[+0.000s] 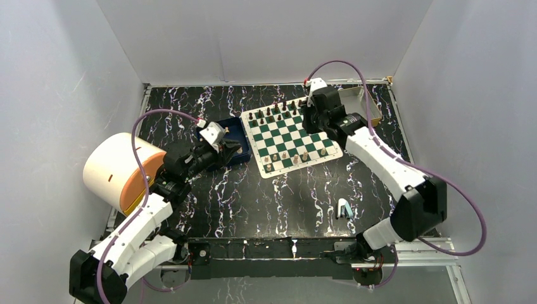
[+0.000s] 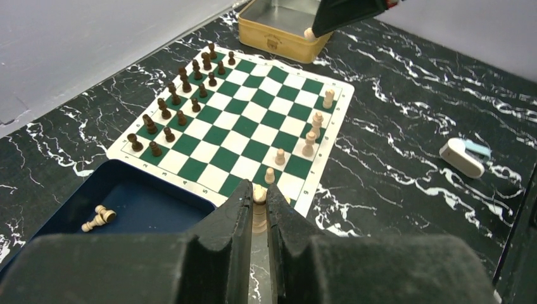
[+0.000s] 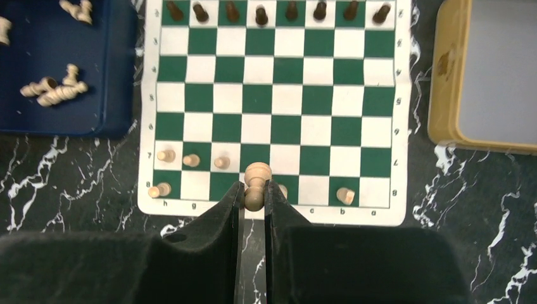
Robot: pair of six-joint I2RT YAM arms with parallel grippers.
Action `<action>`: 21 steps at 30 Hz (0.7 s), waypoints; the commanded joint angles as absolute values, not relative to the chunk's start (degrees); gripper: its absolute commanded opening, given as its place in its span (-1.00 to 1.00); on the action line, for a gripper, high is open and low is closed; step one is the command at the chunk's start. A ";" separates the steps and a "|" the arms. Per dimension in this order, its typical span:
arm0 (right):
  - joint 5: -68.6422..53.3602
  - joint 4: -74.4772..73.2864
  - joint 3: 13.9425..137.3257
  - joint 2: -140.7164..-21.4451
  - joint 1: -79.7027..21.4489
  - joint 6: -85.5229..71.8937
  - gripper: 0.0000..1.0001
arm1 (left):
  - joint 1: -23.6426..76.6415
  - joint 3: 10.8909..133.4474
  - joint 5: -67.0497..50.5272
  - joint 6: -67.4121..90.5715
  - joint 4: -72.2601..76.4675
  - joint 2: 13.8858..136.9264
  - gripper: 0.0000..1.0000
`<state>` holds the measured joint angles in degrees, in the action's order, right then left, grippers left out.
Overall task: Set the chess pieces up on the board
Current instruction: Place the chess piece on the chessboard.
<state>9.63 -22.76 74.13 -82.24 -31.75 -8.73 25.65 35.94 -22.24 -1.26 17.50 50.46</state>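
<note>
L gripper is pinched tight on a cream piece, upright, near the blue tray's board-side rim, prob. so it lands standing. R gripper nips a second cream piece, raised about over the board's middle. The board lies at the table's far middle, with the tin toward the far right corner. Dark pieces fill their rows (cream side has few). The centre squares are bare, so there's room to come in.

plain pale grey walls box in a black, white-veined marble-look table under even light.
</note>
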 commanded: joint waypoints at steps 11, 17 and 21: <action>0.36 -47.05 97.94 -106.81 -30.36 -10.25 -0.80 | 26.27 35.37 -23.18 -7.16 16.37 47.70 -1.00; 0.35 -48.10 101.50 -112.16 -30.38 -10.34 -0.78 | 26.28 35.77 -23.16 -7.65 15.50 47.64 -1.00; -1.45 -50.95 104.12 -116.45 -30.37 -9.98 -0.75 | 26.28 35.76 -22.88 -7.78 15.41 47.47 -1.00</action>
